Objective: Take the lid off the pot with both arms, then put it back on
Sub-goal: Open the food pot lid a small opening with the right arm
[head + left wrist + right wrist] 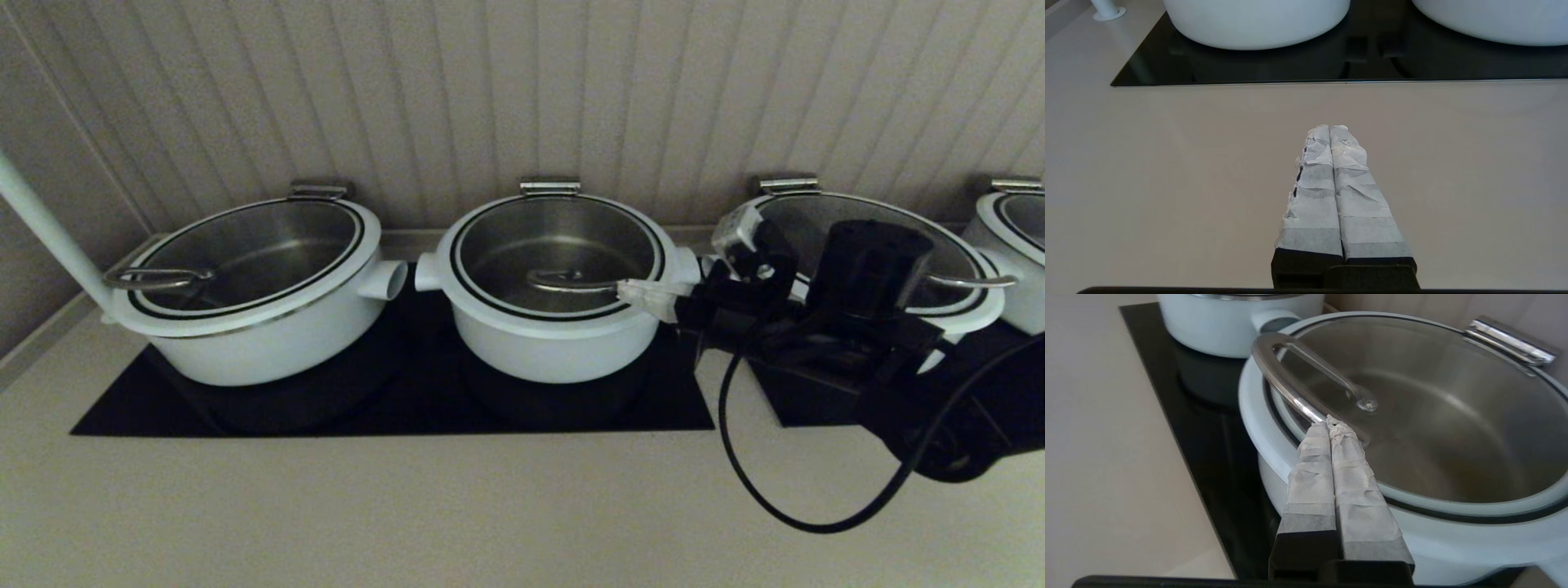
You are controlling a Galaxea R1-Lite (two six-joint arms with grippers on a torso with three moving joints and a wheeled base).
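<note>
Head view: your right tool (645, 296), at 3 o'clock of the lid (555, 253) seated on the pot (555, 343), meets its handle. Left wrist: left tool (1329, 130) closed, empty, parked over counter (1167, 183). Right wrist: fingers pressed together, gripping nothing, tips touching the handle

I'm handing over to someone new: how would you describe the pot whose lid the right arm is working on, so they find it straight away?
On the long black cooktop panel along the wall, two white lidded pots stand side by side. The pot is the one nearer the robot's right, second in the whole row. Only its lid has the right end effector, shut, at its steel bar handle.
</note>
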